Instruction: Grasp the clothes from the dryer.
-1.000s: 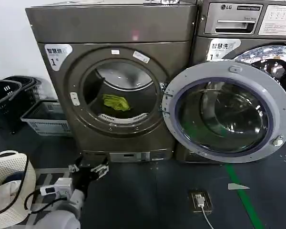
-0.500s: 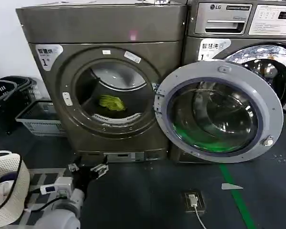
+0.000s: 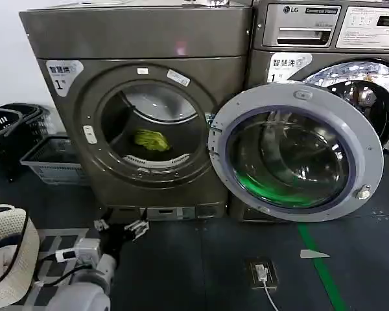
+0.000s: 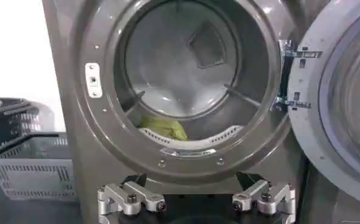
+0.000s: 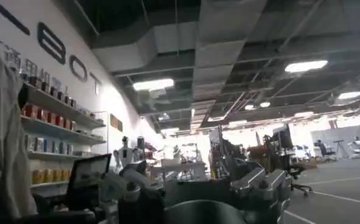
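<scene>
Since a moment ago the dryer (image 3: 142, 116) sits slightly further left in the head view. Clothes (image 3: 150, 140) lie on the drum floor behind the open door (image 3: 295, 152). Low before it, the left gripper (image 3: 120, 229) hovers, fingers apart. Right gripper (image 5: 198, 189) faces the room, fingers apart.

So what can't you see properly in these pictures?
- Clothes: in the left wrist view the dryer rim hides their lower part; head view too small to tell the garment.
- Left gripper: cut off by the picture edge.
- Right gripper: dark, aimed at the room, away from the dryer.
- Dryer door: reflections blur the glass.
</scene>
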Controlling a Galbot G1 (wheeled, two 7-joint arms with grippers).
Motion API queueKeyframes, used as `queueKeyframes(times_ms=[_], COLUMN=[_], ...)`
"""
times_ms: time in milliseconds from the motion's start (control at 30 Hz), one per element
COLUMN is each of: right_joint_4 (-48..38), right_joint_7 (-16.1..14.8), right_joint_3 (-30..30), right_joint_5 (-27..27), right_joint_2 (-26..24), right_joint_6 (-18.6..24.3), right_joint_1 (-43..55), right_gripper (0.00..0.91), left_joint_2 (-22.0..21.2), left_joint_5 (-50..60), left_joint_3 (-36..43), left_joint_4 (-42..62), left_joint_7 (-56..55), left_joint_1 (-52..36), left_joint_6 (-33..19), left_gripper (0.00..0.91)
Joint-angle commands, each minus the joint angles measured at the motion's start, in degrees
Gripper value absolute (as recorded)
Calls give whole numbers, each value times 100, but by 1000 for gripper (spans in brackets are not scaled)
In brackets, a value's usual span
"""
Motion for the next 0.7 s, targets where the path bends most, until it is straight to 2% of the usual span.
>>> queueKeyframes(times_ms=[33, 700], right_joint_4=[-9, 105], right_joint_7=[28, 1], right_joint_3=[-11, -12], right_joint_5=[34, 65], right_joint_2=[37, 95], right_joint_6=[22, 17], right_joint_1=[3, -3], right_gripper=[907, 907], left_joint_2=[-20, -36], left_joint_5=[14, 24], left_joint_3=[4, -29], left_joint_4=[-27, -56], left_joint_7=[10, 25], left_joint_1=[30, 58], left_joint_6=[281, 281], left_gripper=[907, 907])
